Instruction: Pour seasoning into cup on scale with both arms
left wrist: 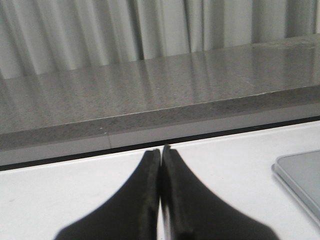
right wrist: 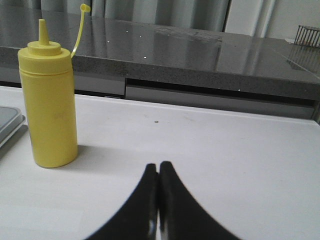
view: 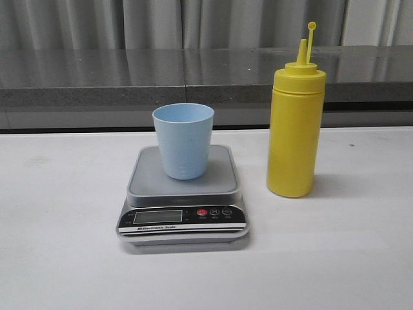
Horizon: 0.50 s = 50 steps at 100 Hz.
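**Cup on the scale, bottle upright, both claws shut and holding nothing**

Starting at the left: the left claw (left wrist: 161, 152) is well above the white table (view: 58, 258), fingers pressed flat together with nothing between them. Off toward its 3 o'clock, a corner of the scale's grey platform is just in sight.

Centre stage in the front view, the digital kitchen scale (view: 183, 223) faces the robot, display and buttons at its 6 o'clock edge, so the readout stays legible from the front. The display is too dim to read. On the platform stands the light blue cup (view: 183, 141), upright, mouth open, roughly central — sensibly placed so the weight reads true and the rim is open to a pour from above. Whether anything lies inside it, I cannot tell.

At the scale's 3 o'clock, just beside it but not touching, stands the yellow squeeze bottle (view: 295, 129), upright on the table. Its nozzle is bared, the little cap (view: 312, 26) swung up on its strap, clear of the spout.

Far right: the right claw (right wrist: 159, 167) is closed tight too, gripping nothing, with the bottle at about its 10 o'clock.

This layout fits either a bottle waiting to be lifted or one set back down after pouring.
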{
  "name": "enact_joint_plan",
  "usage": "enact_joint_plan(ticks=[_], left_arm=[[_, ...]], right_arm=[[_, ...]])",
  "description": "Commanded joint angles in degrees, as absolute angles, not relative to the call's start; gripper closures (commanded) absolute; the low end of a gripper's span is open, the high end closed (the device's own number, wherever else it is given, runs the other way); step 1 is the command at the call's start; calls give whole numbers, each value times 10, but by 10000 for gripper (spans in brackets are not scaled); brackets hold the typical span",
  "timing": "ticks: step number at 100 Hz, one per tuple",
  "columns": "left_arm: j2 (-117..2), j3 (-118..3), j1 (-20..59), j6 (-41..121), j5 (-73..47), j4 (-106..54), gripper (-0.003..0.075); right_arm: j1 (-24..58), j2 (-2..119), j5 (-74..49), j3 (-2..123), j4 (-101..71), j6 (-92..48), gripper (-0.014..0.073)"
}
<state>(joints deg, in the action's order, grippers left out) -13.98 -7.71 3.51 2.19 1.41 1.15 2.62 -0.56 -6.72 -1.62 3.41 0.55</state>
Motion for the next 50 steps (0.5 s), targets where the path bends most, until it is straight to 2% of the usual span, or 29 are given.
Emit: enact_joint_plan(ticks=[1,29,50], left_arm=[[-107,-61,12,22,75,11,738],[21,5,-5,22,71,6,738],[22,5,-8,22,42,9,738]], right_arm=[[23,-15,-20,-16,35,0,713],[23,-15,-20,-16,35,0,713],[23,-15,-20,-16,35,0,713]])
